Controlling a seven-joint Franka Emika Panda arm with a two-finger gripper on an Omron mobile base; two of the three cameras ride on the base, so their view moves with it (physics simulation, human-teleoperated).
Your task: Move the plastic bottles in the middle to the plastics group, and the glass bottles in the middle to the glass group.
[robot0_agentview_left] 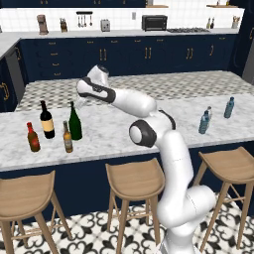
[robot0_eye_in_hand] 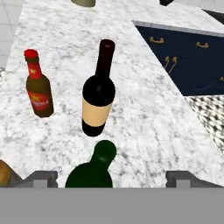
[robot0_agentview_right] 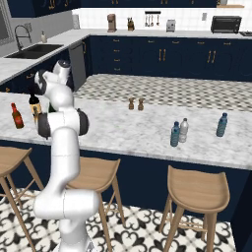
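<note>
From the hand view I see my gripper [robot0_eye_in_hand: 111, 178] with its jaws spread wide, one finger tip on each side of the green wine bottle [robot0_eye_in_hand: 92, 171], clear of the glass and holding nothing. That bottle stands upright on the marble counter [robot0_agentview_left: 124, 131], just beside the black wine bottle [robot0_agentview_left: 46, 119] with the cream label and near the small red-brown bottle [robot0_agentview_left: 32, 137], so it sits with the glass group at the counter's left end. The amber beer bottle [robot0_agentview_left: 67, 137] stands just in front of the green one, close enough that I count it as a near neighbour of the fingers; its edge shows at the lower left of the hand view. Well apart, at the counter's right end, I see the blue-grey plastic bottle [robot0_agentview_right: 175, 134] touching or just beside the pale grey bottle [robot0_agentview_right: 183, 130], with the bright blue capped bottle [robot0_agentview_right: 222, 125] a little further right. Two small brown shakers [robot0_agentview_right: 136, 104] stand mid-counter, and wooden stools [robot0_agentview_left: 135, 183] line the near side.
</note>
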